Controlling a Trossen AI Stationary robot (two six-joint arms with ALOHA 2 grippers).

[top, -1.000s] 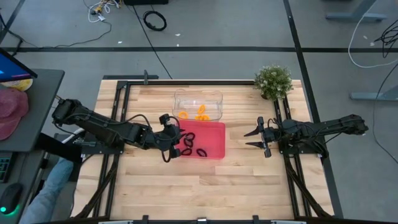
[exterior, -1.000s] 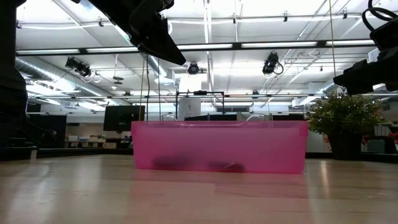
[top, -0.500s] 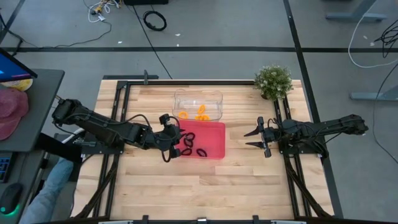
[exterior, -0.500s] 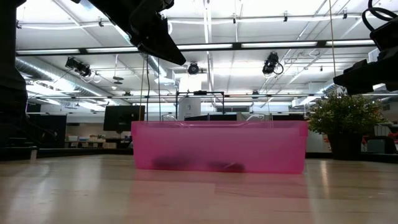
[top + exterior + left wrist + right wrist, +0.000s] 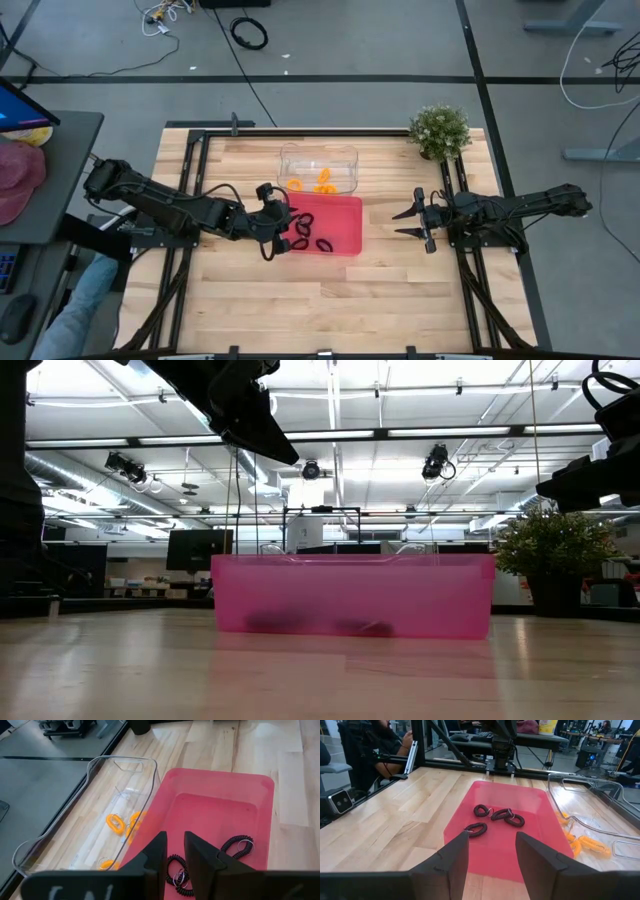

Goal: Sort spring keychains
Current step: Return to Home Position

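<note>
Several black spring keychains (image 5: pixel 499 814) lie on the floor of the pink tray (image 5: pixel 345 212); in the left wrist view one (image 5: pixel 237 844) lies apart and others (image 5: pixel 175 870) lie below my fingers. Orange spring keychains (image 5: pixel 115 822) rest in the clear bin (image 5: pixel 318 158) just behind the tray. My left gripper (image 5: pixel 175 845) hangs over the tray's left end, slanting down, with a narrow gap between its fingers and nothing in it. My right gripper (image 5: pixel 398 224) waits to the right of the tray, open and empty, pointing at it.
A small potted plant (image 5: pixel 440 130) stands at the table's far right corner. The table's near half is bare wood (image 5: pixel 320 300). A person (image 5: pixel 385 745) sits beyond the table's left side, with a leg (image 5: pixel 80 300) showing near the front left corner.
</note>
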